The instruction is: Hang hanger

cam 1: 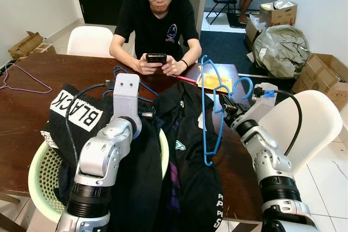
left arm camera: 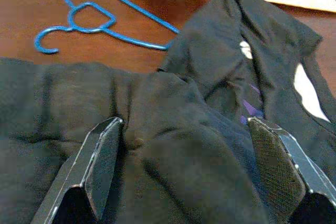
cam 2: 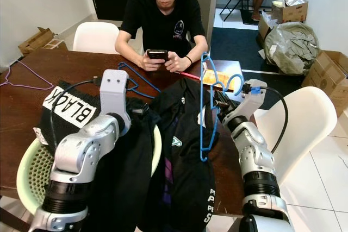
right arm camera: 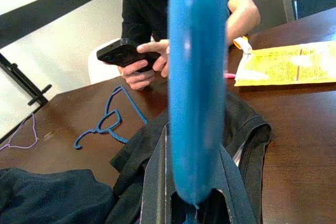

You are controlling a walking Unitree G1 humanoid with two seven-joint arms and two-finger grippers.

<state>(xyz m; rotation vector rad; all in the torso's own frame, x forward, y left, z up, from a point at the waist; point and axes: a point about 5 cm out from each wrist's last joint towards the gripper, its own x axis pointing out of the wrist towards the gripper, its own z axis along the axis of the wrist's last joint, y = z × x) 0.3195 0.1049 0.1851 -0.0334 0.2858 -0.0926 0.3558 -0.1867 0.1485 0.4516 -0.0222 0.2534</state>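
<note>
A dark wooden table (cam 1: 32,107) is crowded with black clothes (cam 1: 185,150) spilling from a green basket (cam 1: 41,180) at its near edge. Bare tabletop is left on the far left, where a purple hanger (cam 1: 22,82) lies. A seated person (cam 1: 157,23) with a phone (cam 1: 156,57) occupies the far side; a white chair (cam 1: 312,120) stands to the right.

A blue hanger (cam 1: 209,112) is held upright above the clothes, clamped between the closed fingers of the right gripper (cam 1: 228,107). The left gripper (left arm camera: 184,166) is poised over the black fabric, jaws spread wide. A second blue hanger (left arm camera: 89,19) lies flat on the table beyond.
</note>
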